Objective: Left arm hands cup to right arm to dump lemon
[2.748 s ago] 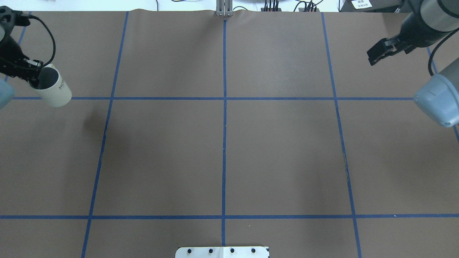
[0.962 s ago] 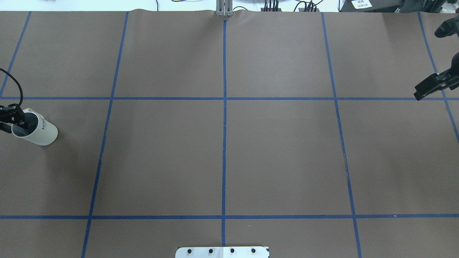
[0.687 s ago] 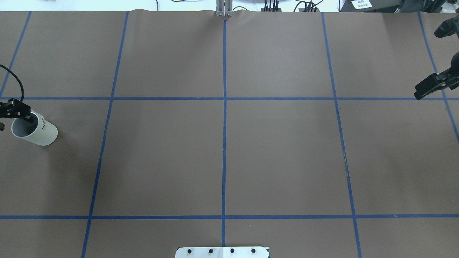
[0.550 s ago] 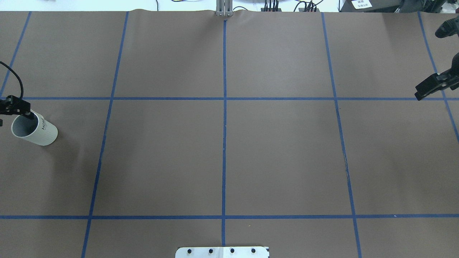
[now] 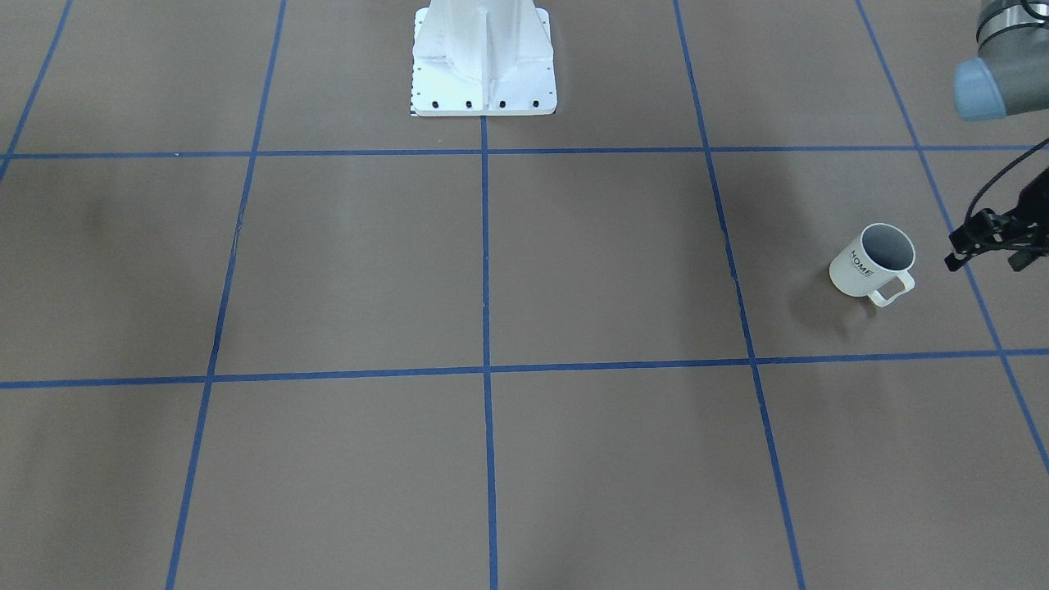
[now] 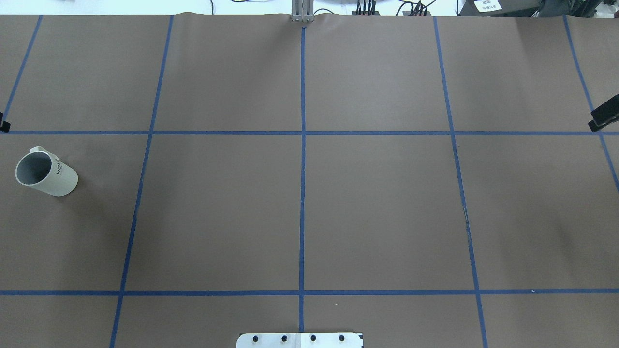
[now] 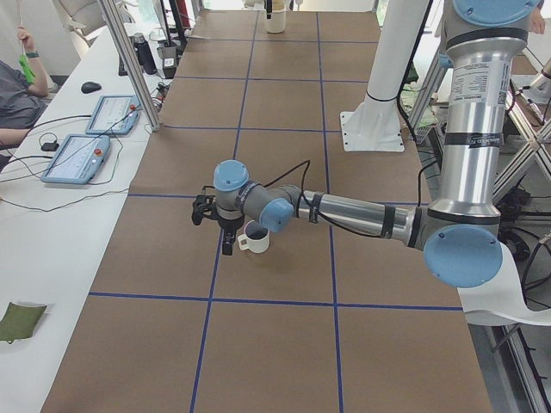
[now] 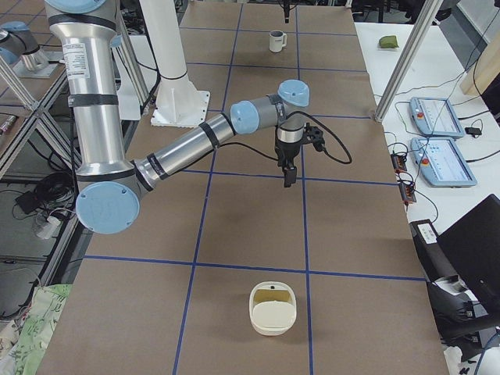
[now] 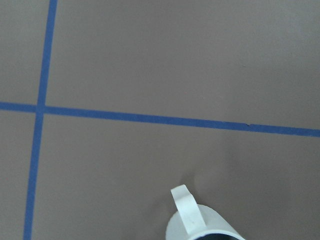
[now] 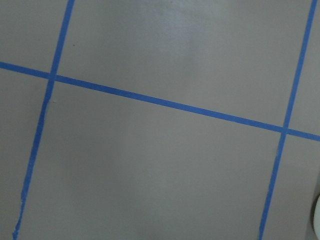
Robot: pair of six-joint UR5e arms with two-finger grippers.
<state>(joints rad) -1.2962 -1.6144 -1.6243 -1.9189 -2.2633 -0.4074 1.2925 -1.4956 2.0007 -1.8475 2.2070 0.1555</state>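
Note:
The off-white cup [image 5: 869, 264] with black "HOME" lettering stands upright on the brown table near its left end. It also shows in the overhead view [image 6: 46, 174], the left wrist view [image 9: 197, 222] and the exterior left view [image 7: 255, 238]. Its inside shows only grey; the lemon is not in view. My left gripper [image 5: 986, 260] is open and empty, just off the cup's handle side, apart from it. My right gripper [image 6: 604, 118] shows as a dark tip at the right edge of the overhead view, and it is open.
Blue tape lines divide the table [image 6: 300, 212] into squares. A cream container [image 8: 273, 308] sits near the table's right end. The robot's white base [image 5: 483, 57] stands at the middle of the near edge. Side tables with tablets [image 8: 437, 117] lie beyond the far edge.
The left gripper set the cup down, let go of its rim and drew back off the view's left edge. The right gripper slid further out to the right. The cup stays put.

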